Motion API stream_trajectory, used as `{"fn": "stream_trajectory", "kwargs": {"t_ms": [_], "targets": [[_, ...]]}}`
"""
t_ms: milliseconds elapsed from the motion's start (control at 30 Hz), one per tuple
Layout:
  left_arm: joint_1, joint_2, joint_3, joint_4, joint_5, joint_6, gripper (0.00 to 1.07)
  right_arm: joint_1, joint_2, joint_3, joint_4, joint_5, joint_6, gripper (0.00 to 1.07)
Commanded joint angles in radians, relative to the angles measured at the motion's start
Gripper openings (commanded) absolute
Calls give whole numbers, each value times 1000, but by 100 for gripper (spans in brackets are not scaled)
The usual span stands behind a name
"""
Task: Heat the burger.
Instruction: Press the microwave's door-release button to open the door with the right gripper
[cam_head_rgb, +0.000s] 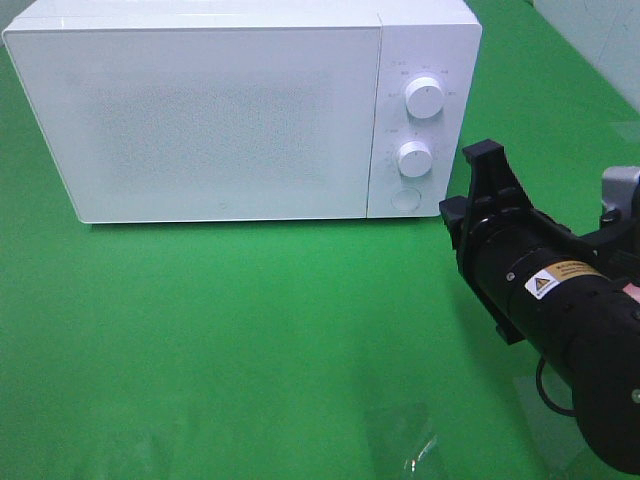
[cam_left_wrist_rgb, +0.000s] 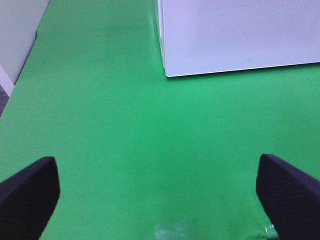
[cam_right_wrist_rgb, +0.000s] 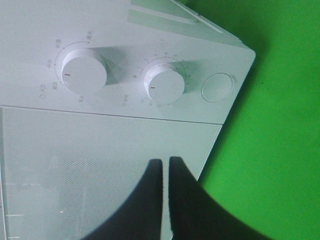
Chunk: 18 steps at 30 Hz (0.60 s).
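White microwave oven (cam_head_rgb: 200, 110), door shut, on green bench (cam_head_rgb: 250, 330), right end effector (cam_right_wrist_rgb: 165, 162) closed on nothing, near the control knobs (cam_right_wrist_rgb: 164, 83), left end effector (cam_left_wrist_rgb: 156, 162) wide open over bench, burger hidden from every view.

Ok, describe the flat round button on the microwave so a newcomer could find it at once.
The white microwave stands at the back of the green table, its control panel right of the door. Two raised knobs sit one above the other there; the button lies just below the lower knob. Unlike them it is flat, nearly flush, with no red pointer or printed scale.
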Motion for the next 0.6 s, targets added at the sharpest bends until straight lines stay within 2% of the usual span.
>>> {"fn": "stream_trajectory", "kwargs": {"t_ms": [33,300,600], "targets": [[-5,-17,1,-5,4,0,100,2,-1,-2,-11,22,57,0],[-5,-17,1,-5,4,0,100,-1,0,-2,-8,127,155,0],[-5,-17,1,-5,4,0,100,-1,55,-2,-5,124,194,0]]}}
